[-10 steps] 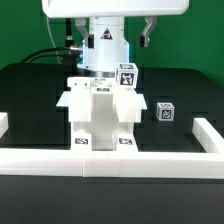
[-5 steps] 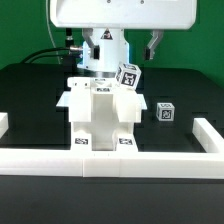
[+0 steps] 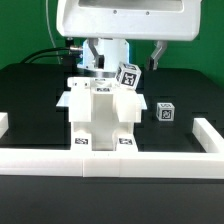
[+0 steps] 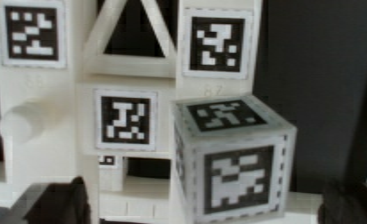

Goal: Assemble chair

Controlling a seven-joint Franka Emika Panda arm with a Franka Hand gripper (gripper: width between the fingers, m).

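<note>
The partly built white chair stands upright in the middle of the table, with tags along its bottom edge. A small white tagged block sits tilted at its top right corner. A second tagged block lies on the table to the exterior view's right. In the wrist view the chair's tagged panels fill the picture and the top block is close in front. My gripper is open, with one dark finger on each side of that block and a gap on both sides.
A low white border wall runs along the front and up both sides. The big white arm body hangs over the chair. Black cables lie at the back on the exterior view's left.
The arm's upper body has shifted toward the exterior view's right and fills more of the top. The block on the chair's top corner has tipped from square to tilted.
</note>
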